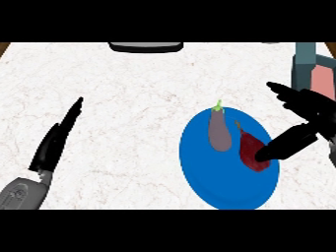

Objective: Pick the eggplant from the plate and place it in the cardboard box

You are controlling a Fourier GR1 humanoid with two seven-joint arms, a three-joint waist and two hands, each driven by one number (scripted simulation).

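Eggplant (219,131) lying on blue plate (228,189) near desk's (127,123) right edge; right hand (312,115) spread above plate's right rim; left hand (57,138) straight-fingered, resting near left edge.

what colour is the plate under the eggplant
Blue plate, seen best in the head view.

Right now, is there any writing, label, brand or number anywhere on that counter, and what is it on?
None can be read.
The blue plate, the eggplant, the dark red vegetable and the box at the right edge show plain surfaces with no text, label or number.
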